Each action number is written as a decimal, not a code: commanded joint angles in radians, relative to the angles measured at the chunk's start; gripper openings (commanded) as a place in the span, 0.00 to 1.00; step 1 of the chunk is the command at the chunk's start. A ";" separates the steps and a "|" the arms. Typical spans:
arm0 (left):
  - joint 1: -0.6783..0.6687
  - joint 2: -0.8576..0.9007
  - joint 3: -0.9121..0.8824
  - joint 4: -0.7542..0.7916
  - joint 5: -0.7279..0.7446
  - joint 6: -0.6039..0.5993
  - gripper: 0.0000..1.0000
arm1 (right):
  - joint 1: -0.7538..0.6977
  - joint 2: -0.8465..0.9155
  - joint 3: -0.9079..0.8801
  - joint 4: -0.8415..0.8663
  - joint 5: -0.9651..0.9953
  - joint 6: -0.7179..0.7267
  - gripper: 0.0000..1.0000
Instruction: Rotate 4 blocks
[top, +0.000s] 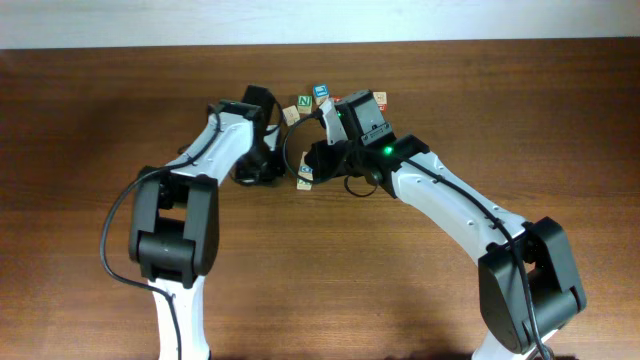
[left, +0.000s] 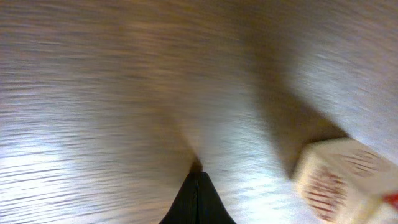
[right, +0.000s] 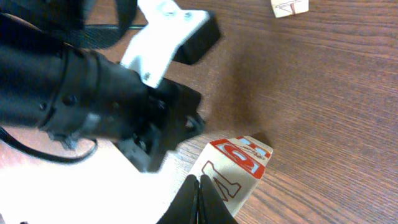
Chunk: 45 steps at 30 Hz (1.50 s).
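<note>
Could shove the red-bordered block (right: 233, 165) sideways instead of turning it, with the right hand (right: 199, 198) pressed together, clamped on nothing, right against that block's near corner. Might also clip the left arm (right: 74, 93), close alongside. Same worry for the left hand (left: 198, 198), likewise together and empty, near a pale block (left: 342, 180); hard to tell whether the same one. Easy to bump the green N block (top: 303, 102) beside the blue block (top: 321, 92), clustered by the middle of the tabletop's (top: 100, 120) far edge. No containers in view.
</note>
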 joint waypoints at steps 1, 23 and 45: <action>0.057 0.003 0.019 0.001 -0.093 -0.034 0.00 | 0.013 0.021 -0.013 0.010 0.035 -0.003 0.04; 0.134 0.001 0.129 -0.039 -0.089 -0.033 0.00 | 0.031 0.005 0.068 0.006 0.049 -0.008 0.09; 0.134 -0.549 0.348 -0.506 -0.168 0.001 0.99 | -0.264 -0.912 0.260 -0.986 0.269 -0.143 0.98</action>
